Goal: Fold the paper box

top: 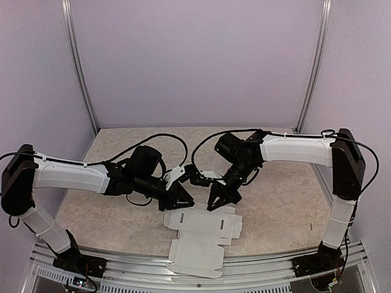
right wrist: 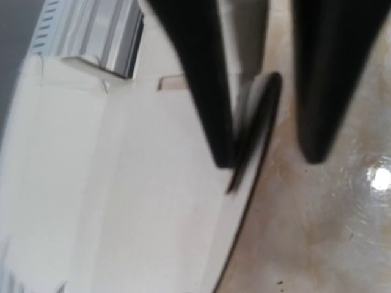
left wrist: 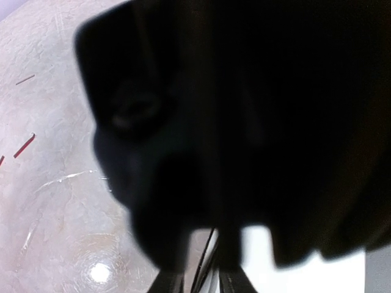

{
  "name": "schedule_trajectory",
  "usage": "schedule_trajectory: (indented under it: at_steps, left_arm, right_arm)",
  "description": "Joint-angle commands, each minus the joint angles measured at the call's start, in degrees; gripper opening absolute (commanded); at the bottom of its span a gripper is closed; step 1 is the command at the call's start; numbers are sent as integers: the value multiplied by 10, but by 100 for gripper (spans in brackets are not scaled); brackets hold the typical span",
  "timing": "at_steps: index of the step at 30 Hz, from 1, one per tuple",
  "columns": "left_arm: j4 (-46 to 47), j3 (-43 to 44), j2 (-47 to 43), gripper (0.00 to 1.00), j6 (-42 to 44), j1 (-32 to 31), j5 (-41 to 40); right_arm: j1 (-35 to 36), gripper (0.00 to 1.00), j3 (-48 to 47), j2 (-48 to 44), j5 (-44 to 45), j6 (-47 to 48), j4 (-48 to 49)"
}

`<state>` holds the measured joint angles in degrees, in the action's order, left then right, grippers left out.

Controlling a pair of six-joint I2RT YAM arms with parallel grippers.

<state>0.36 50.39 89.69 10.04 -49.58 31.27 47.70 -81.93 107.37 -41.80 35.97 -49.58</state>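
L jaws sit well above the surface, tips just beside the far-L corner of the paper box. L wrist cam is blocked by a dark blur, so can't tell how wide they stand or whether they hold anything. The box is 1 flat blank lying centre-front, near end over the metal rail. R jaws are closed at the blank's far edge, 1 finger over card and the other over bare surface, seemingly gripping nothing.
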Motion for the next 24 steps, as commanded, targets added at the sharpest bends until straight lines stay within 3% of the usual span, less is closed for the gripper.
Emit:
schedule_trajectory:
  at_steps: [1,4,9,16,17,20,24]
  left_arm:
    - [-19,-2,-6,12,14,1,-7]
    - [0,-10,-22,3,-5,13,15]
    - [36,-20,-44,2,-25,26,43]
    - [46,-21,-43,2,-43,34,59]
    - [48,-21,-41,4,-46,35,62]
    - [50,-21,-37,26,-41,33,57]
    - [36,-17,-29,32,-27,26,47]
  right_arm:
    - [-4,0,-25,-6,-70,-9,-10]
    - [-7,0,-16,-18,-67,-17,5]
    - [-9,12,-1,-35,-52,-28,25]
    - [-21,0,21,-48,-63,-31,32]
    - [-24,0,23,-49,-66,-33,34]
    - [-28,0,24,-49,-76,-34,34]
    - [-31,0,23,-47,-85,-33,31]
